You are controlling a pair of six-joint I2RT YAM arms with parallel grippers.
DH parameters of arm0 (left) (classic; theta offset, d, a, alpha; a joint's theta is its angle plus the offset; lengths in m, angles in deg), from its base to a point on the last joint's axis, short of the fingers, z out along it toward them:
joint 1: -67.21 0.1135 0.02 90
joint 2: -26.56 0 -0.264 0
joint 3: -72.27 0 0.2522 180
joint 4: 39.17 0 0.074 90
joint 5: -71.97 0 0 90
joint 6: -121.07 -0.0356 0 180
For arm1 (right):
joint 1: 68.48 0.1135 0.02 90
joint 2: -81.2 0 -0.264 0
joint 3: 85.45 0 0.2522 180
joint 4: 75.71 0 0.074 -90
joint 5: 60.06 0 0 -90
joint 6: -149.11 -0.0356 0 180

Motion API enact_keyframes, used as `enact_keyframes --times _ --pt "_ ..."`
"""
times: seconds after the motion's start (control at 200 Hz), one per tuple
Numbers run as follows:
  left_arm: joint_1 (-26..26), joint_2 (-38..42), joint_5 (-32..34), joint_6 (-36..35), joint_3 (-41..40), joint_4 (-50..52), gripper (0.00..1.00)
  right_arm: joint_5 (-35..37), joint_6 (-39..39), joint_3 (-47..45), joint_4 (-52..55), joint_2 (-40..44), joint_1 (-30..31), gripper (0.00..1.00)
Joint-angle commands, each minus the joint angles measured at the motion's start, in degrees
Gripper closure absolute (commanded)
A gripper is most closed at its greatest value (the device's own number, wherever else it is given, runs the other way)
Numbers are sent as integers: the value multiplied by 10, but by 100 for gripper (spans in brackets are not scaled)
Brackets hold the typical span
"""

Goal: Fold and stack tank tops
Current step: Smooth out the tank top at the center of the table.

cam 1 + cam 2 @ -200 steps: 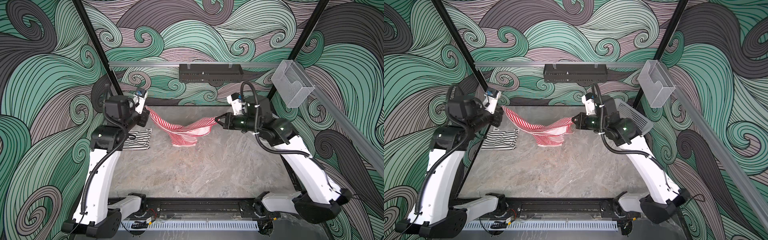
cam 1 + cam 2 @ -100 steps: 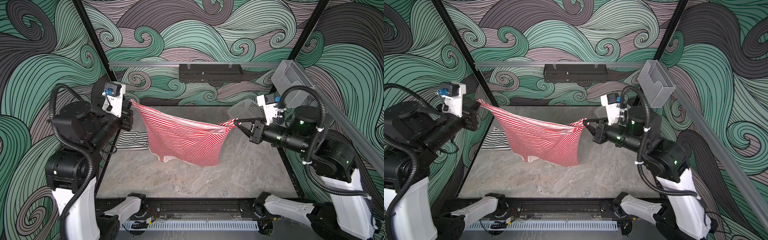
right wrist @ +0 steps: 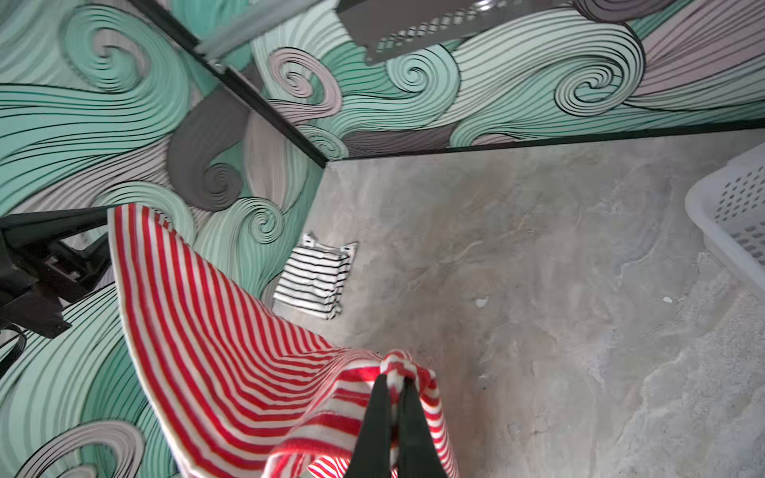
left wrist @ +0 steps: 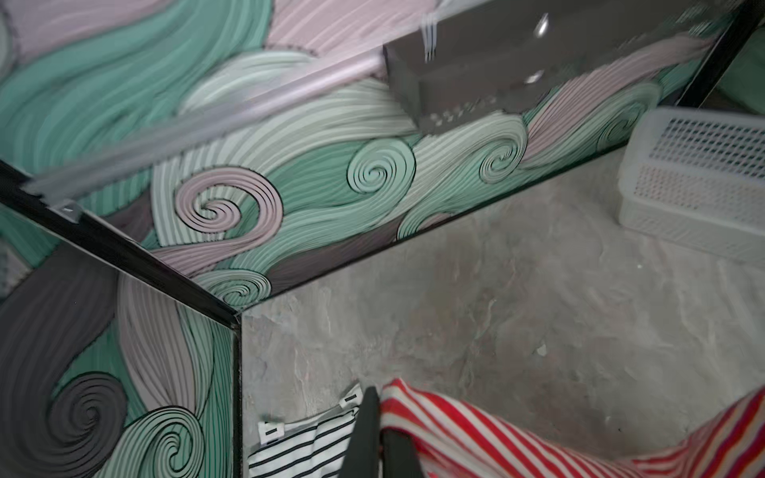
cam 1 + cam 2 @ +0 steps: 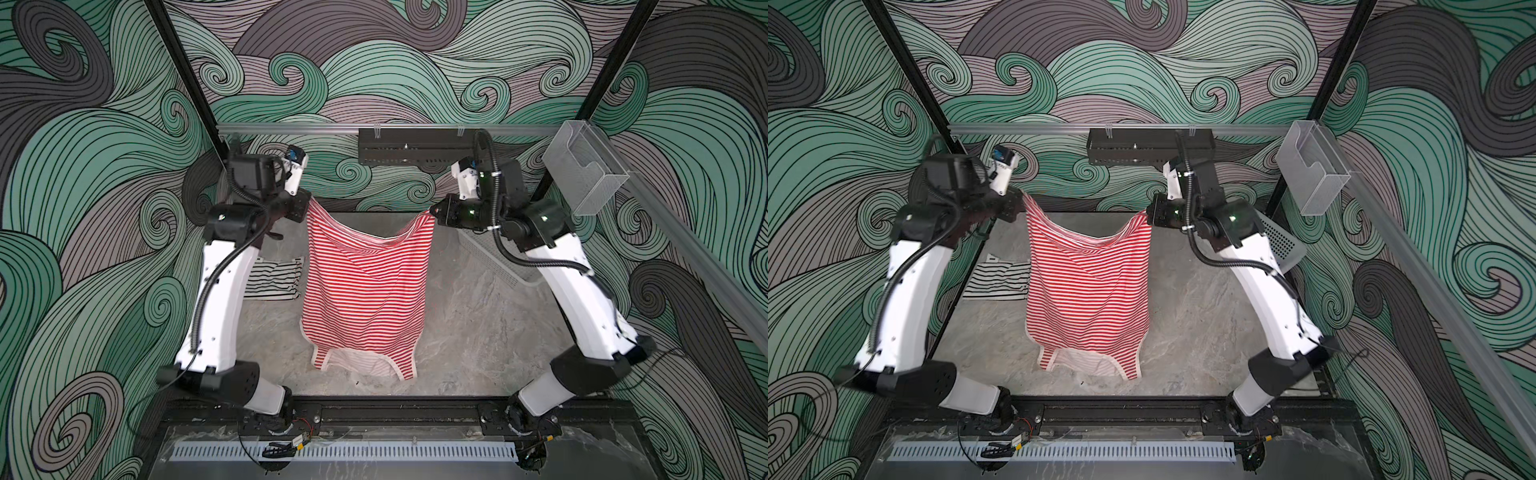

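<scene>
The red-and-white tank top (image 5: pixel 365 291) (image 5: pixel 1088 291) hangs stretched between my two grippers, hem up and cream-trimmed straps down, its lower end near or on the grey table towards the front. My left gripper (image 5: pixel 307 204) (image 5: pixel 1022 198) (image 4: pixel 381 410) is shut on one upper corner. My right gripper (image 5: pixel 432 212) (image 5: pixel 1148 214) (image 3: pixel 394 378) is shut on the other corner, with cloth bunched round its tips. The black-and-white tank top (image 5: pixel 274 278) (image 5: pixel 996 278) (image 4: pixel 302 447) (image 3: pixel 314 281) lies folded flat on the table at the far left, below my left arm.
A white perforated basket (image 5: pixel 490 257) (image 5: pixel 1281 241) (image 4: pixel 699 182) (image 3: pixel 737 215) stands at the far right behind my right arm. A black perforated box (image 5: pixel 411 147) hangs on the back rail. A clear plastic bin (image 5: pixel 586 174) sits on the right rail.
Both arms swung up and apart, spreading the bunched red-and-white top, then came back towards the far wall. The top now hangs long with its straps down by the table.
</scene>
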Motion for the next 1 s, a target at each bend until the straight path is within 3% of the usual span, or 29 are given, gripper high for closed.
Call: enact_keyframes --times 0.0,0.095,0.23,0.29,0.345,0.435,0.566,0.676,0.766,0.871,0.996 --pt "3 -68 42 -43 12 -112 100 -45 20 96 -1 -75 -31 100" --pt "5 -138 95 -69 49 -198 100 -54 33 209 8 -163 -45 100" --pt "11 -247 102 -33 293 -96 100 -103 31 404 39 -260 -68 100" --pt "11 -256 95 -20 358 -70 100 -117 30 424 34 -259 -77 100" --pt "11 -234 83 -9 353 -72 100 -122 40 398 20 -234 -82 100" --pt "11 -163 57 5 243 -109 100 -119 51 286 -26 -162 -83 100" --pt "10 -48 19 7 -14 -194 100 -122 47 89 -105 -70 -86 100" --pt "9 6 11 3 -219 -237 100 -130 25 -88 -172 -13 -86 100" --pt "8 67 -32 -17 -373 -281 100 -150 -10 -254 -251 41 -85 100" --pt "5 124 -86 -45 -460 -236 100 -156 -41 -414 -299 95 -79 100" --pt "3 139 -133 -87 -534 -172 100 -135 -39 -533 -287 129 -77 100"
